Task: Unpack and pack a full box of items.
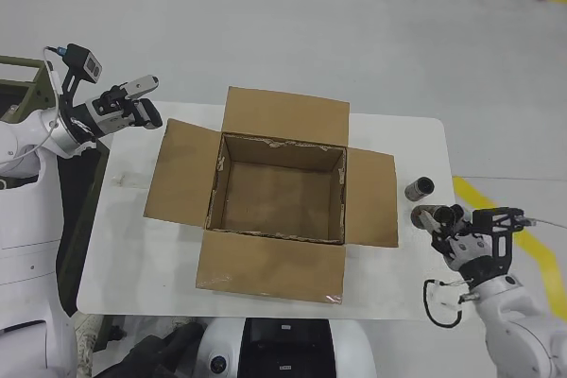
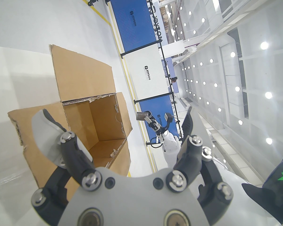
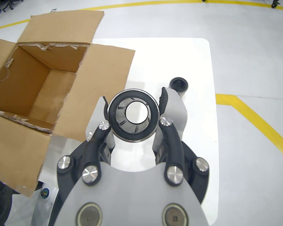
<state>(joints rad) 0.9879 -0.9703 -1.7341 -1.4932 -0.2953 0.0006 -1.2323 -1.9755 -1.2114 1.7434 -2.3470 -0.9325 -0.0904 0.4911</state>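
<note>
- A white table with rounded corners (image 1: 123,274) stands on a pale grey floor marked with yellow lines.
- A brown cardboard box (image 1: 269,265) sits at the middle of the table. All four flaps are folded outward, the torn tape edges show along the rim, and the bare cardboard floor can be seen inside.
- The left gripper (image 1: 149,102) hangs over the table's far left corner, just beside the box's left flap. Its two fingers are spread wide and hold nothing.
- The right gripper (image 3: 134,96) is at the table's right edge, well apart from the left one and on the opposite side of the box. Its padded fingers are pressed against either side of a short cylinder.
- The short metal cylinder with a thick black rim (image 3: 132,135) is pinched between those fingers with its hollow end facing the wrist camera — the white table shows through the bore. From above it sits just off the box's right flap. Whether it touches the table cannot be told.
- A second small dark cylinder of the same kind (image 1: 419,188) rests on the table near the right flap — just beyond the held one and apart from it.
</note>
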